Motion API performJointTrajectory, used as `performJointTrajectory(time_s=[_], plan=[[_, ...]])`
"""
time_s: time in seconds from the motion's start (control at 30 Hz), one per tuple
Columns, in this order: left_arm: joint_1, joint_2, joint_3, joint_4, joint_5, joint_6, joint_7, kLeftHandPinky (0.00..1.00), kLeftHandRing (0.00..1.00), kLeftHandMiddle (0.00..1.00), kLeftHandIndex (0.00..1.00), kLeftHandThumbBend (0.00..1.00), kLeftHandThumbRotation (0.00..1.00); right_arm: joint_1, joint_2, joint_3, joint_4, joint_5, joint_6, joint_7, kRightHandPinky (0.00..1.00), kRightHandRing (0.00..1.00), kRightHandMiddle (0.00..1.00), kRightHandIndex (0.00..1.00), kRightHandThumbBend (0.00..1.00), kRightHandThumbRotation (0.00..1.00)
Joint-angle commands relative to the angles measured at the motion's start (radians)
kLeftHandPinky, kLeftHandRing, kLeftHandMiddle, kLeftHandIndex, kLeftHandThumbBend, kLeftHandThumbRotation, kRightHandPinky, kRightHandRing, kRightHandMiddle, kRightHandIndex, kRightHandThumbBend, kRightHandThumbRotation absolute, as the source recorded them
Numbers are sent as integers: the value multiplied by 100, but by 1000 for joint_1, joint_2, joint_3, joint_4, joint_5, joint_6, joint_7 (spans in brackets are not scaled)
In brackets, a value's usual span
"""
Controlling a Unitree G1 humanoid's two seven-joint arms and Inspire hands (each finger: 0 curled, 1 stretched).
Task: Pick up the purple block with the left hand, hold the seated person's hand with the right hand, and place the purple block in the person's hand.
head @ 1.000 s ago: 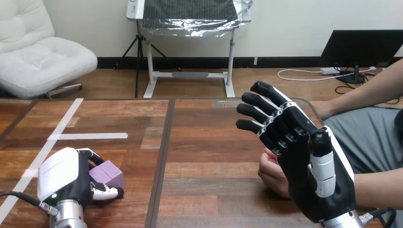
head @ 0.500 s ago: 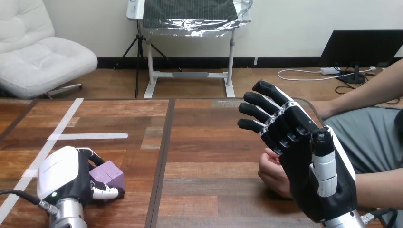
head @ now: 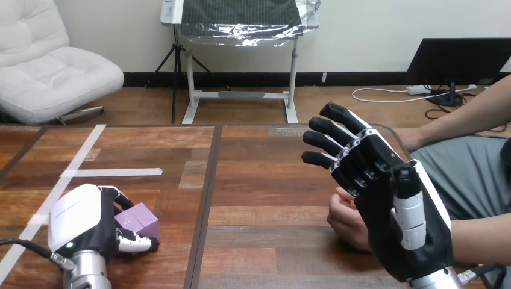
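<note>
At the near left of the wooden table [head: 259, 180], the left hand [head: 81, 220] is curled round the purple block [head: 140, 218], fingers over its far side and thumb along its near edge; the block sits on the tabletop, just near of a strip of white tape [head: 111, 173]. The right hand [head: 391, 223] stands raised at the right, fingers straight and spread, gripping nothing. The person's hand [head: 344, 220] lies loosely closed behind it (whether the two touch, I cannot tell)
</note>
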Motion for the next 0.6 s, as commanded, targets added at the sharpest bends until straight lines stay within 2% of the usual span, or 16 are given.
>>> performJointTrajectory(time_s=[0.0, 0.33, 0.57], plan=[[-33, 17, 3, -106, 19, 0, -5, 29, 31, 38, 47, 77, 0, -63, 1, -11, 8, -28, -46, -15, 79, 84, 85, 87, 87, 83], [-1, -1, 24, -290, 13, 48, -62, 30, 31, 38, 46, 75, 0, -96, -15, -25, 63, -125, -115, -47, 78, 84, 85, 87, 90, 84], [14, -16, 38, -403, 0, 73, -103, 16, 21, 30, 45, 75, 0, -119, -38, -43, 86, -215, -135, -90, 78, 83, 84, 86, 93, 86]])
